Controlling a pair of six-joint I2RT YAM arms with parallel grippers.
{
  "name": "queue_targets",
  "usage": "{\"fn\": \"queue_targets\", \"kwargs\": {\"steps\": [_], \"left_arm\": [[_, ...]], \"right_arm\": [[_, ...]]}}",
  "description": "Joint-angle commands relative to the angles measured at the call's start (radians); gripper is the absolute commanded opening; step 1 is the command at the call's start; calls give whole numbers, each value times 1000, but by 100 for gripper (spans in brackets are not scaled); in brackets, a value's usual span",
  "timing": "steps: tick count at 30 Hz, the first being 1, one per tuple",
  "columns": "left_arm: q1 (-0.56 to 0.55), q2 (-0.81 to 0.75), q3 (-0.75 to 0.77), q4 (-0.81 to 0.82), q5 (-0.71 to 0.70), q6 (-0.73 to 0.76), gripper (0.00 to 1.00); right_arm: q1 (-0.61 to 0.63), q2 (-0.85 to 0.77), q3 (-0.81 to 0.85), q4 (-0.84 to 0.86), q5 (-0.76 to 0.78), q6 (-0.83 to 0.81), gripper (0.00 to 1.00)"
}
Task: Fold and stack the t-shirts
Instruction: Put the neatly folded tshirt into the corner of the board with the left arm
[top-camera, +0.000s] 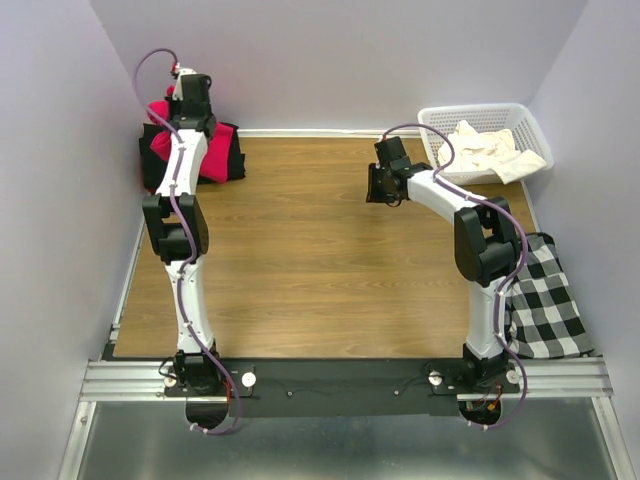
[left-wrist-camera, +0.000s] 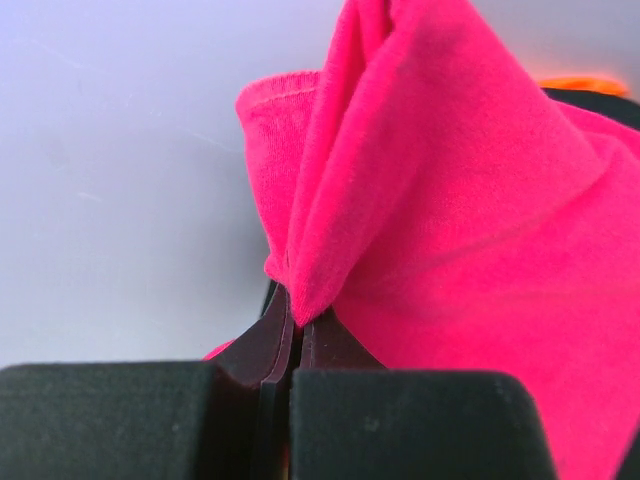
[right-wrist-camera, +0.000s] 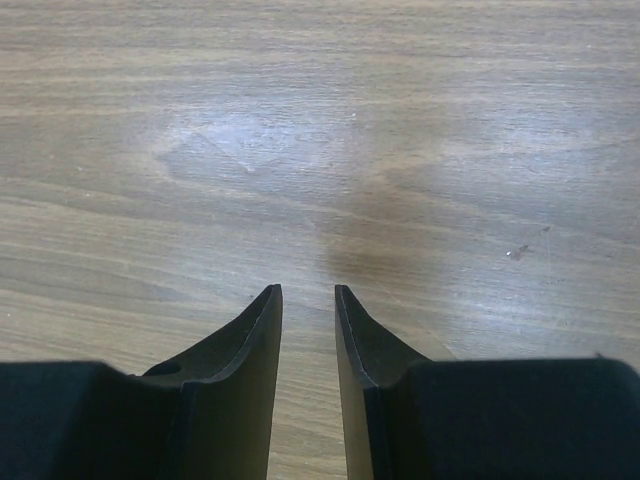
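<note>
**Overhead view.** The left arm (top-camera: 180, 200) stretches almost straight from its base toward the far-left corner of the bench (top-camera: 300, 260). Its wrist is tipped down over a heap of cloth by the back wall. There the red t-shirt (top-camera: 160, 140) lies bunched on the black t-shirt (top-camera: 230, 150), which shows at both sides of the heap. The right arm (top-camera: 480, 250) rises from its base, bends sharply at the elbow and reaches leftward. Its wrist hangs above bare wood, right of the bench's middle. The cream-white t-shirt (top-camera: 485, 148) lies crumpled in a white lattice basket (top-camera: 530, 125) at the far-right corner, with one part draped over the rim. A black-and-white checked cloth (top-camera: 545, 300) lies at the right edge, beside the right arm.

**Left wrist view.** The left jaws are closed tip to tip, pinching a fold of the red t-shirt. The fabric rises from the pinch in a peaked ridge against the pale wall. A sliver of dark cloth shows at the upper right.

**Right wrist view.** The right jaws stand partly parted with a narrow gap between them, and they hold nothing. They point down at bare wood grain, where a faint shadow lies ahead of the tips.
</note>
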Motion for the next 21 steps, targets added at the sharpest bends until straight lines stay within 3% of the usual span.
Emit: {"fn": "queue_targets", "kwargs": {"steps": [1,3,6,7,10,14,16,21], "left_arm": [[79,45,45,3,141,-60,0],[95,46,33,-20,239,-93,4],[107,42,11,-38,244,-139,35],[110,44,8,-43,244,-146,51],[119,44,5,-57,269,-165,65],[127,24,7,-52,256,-196,75],[127,-3,3,-35,252,-200,92],[125,-72,-16,-18,302,-211,95]], "right_arm": [[3,-35,8,-18,-34,21,36],[4,-33,14,-19,-68,24,36],[4,-32,20,-24,-80,30,36],[4,-33,19,-24,-92,32,36],[4,-41,13,-25,-111,37,36],[4,-50,-1,-25,-123,35,36],[4,-55,-12,-25,-120,35,36],[4,-73,-29,-25,-102,40,36]]}}
